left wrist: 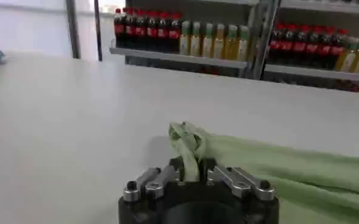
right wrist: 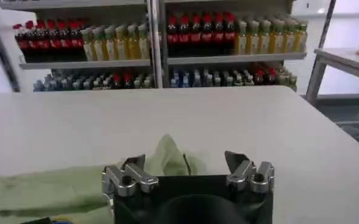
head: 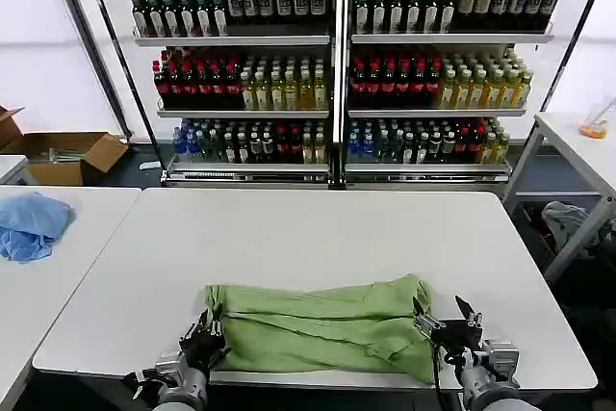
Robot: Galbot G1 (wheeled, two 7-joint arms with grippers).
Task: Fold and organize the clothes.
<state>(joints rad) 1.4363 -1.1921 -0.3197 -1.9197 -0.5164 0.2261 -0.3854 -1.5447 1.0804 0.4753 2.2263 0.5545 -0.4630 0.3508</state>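
The clothes are one light green shirt (head: 322,324), bunched into a long strip near the front edge of the white table (head: 308,228). My left gripper (head: 205,332) sits at the strip's left end. In the left wrist view the left gripper (left wrist: 190,169) is shut on a fold of the green shirt (left wrist: 185,143), which rises between the jaws. My right gripper (head: 446,321) is at the strip's right end. In the right wrist view the right gripper (right wrist: 184,162) stands open, with a peak of the shirt (right wrist: 167,155) lying between its spread fingers, untouched.
A light blue garment (head: 31,223) lies on the neighbouring table at the left. Shelves of bottles (head: 337,64) stand behind the table. A cardboard box (head: 72,156) is at the back left, and another table (head: 577,146) with a grey-green cloth (head: 566,220) under it is at the right.
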